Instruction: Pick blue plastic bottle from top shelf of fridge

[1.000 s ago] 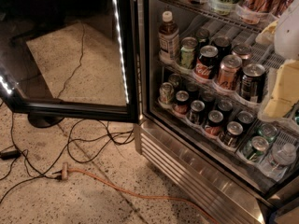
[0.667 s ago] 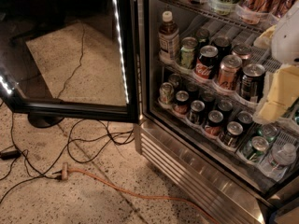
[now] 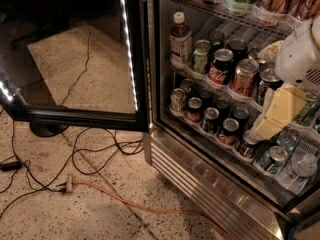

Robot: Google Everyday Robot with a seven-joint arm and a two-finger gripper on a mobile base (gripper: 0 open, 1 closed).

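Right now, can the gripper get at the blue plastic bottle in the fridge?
Probably yes: the fridge stands open, the blue plastic bottle stands unblocked at its shelf's right end, and the gripper hangs above and left of it.

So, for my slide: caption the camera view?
Gripper at the open fridge, lower right of the white-capped brown bottle; cans between.

Speckled terrazzo floor (image 3: 105,214) fills the lower left of the frame, warmly lit, fading to dark at the upper left. Thin black cables (image 3: 95,156) loop across it. An orange cord (image 3: 150,209) runs from a pale plug (image 3: 68,184) toward the lower right. A dark round base (image 3: 46,129) sits at the left. The gripper (image 3: 265,126) hangs at the right edge.
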